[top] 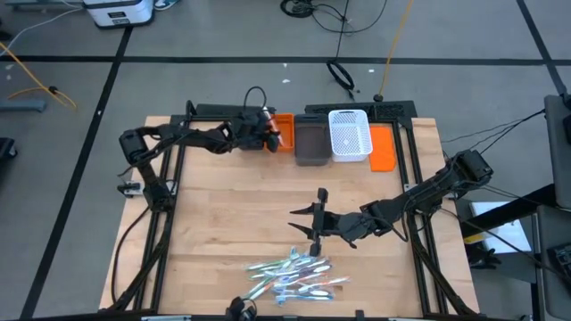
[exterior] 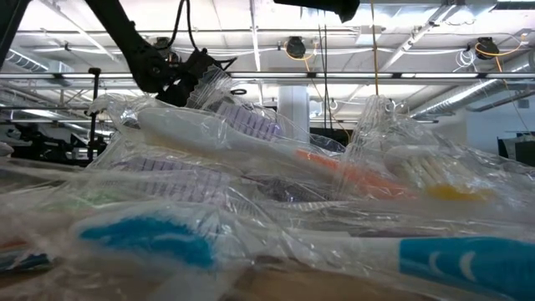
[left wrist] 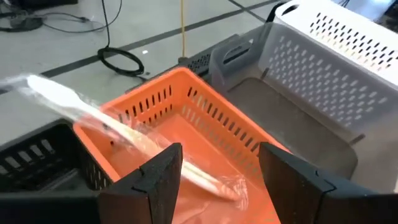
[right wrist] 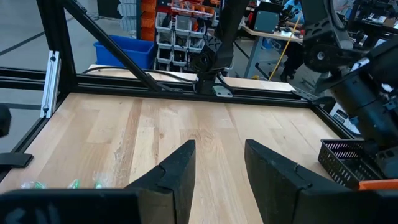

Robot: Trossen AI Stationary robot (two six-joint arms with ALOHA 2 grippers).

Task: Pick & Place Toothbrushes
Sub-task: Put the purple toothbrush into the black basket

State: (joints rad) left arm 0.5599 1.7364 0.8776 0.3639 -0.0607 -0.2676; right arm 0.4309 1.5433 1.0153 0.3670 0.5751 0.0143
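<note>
Grey floor (top: 223,36) crossed by black lines, cables (top: 321,11) strewn about.

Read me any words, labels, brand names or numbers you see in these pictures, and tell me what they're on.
None can be read.
The wrapped toothbrushes show no legible print in the low view.
The orange bin, the grey bin and the white bin carry no visible label.

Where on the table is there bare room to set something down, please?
Bare wood lies between the bins at the back and the right gripper, and across the left half of the table. It is crowded at the front edge, where the wrapped toothbrushes pile up.
</note>
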